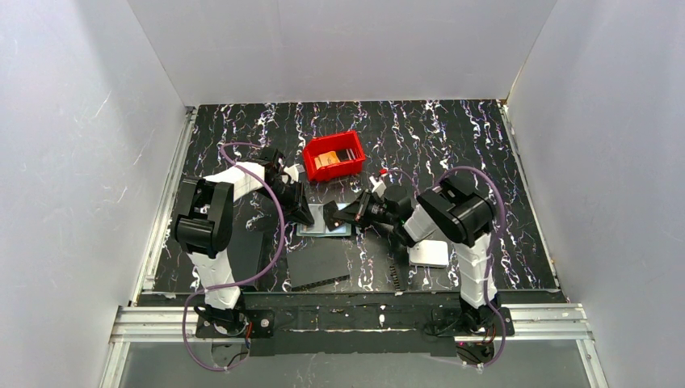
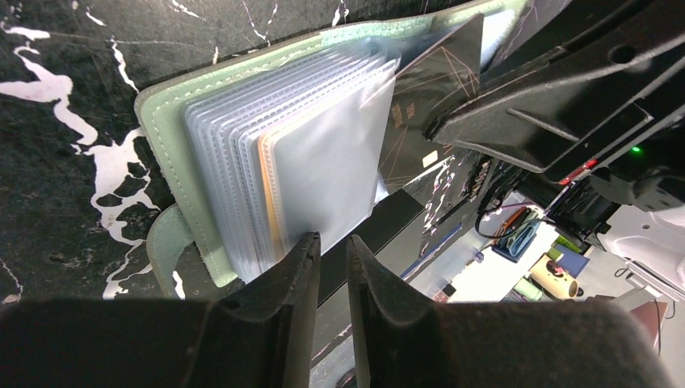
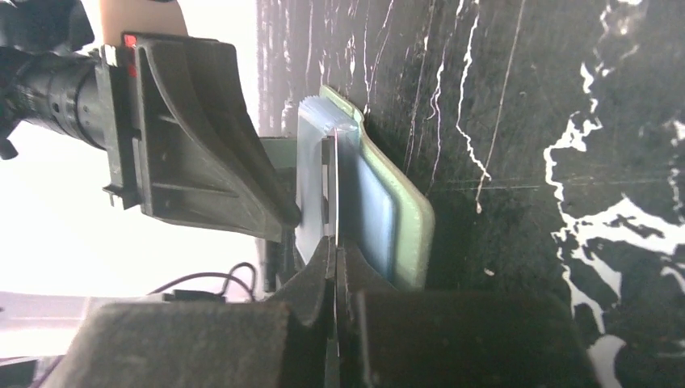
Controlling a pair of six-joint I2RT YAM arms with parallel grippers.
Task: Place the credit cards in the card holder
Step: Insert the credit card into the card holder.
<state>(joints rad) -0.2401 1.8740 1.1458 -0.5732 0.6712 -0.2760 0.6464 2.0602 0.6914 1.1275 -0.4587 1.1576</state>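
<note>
- The card holder (image 1: 325,230) lies open on the black marbled table (image 1: 452,145), between the two arms. Its grey-green cover is flat, and the translucent pockets (image 2: 323,153) are fanned up from it.
- The right gripper (image 3: 334,245) reaches to the holder from the holder's right side. Its jaws are pressed together on a thin card (image 2: 436,81). The card is dark-faced in the left wrist view and only a pale edge in the right wrist view.
- That card is tilted with its dark face up at the fanned pockets, its far end down at the holder's spine. How deep it sits in a pocket cannot be told.
- The left gripper (image 2: 331,242) is at the holder's opposite side, its tips against the free edge of the pocket stack. The jaws stand only a narrow slit apart and nothing shows between them.
- More credit cards (image 1: 327,160), orange and tan, lie in a red bin (image 1: 309,158) just beyond the holder.
- A flat black rectangle (image 1: 319,267) lies on the near side of the holder, close to it.
- A white rounded box (image 1: 429,254) sits to the holder's right and nearer the arm bases, well apart from it.
</note>
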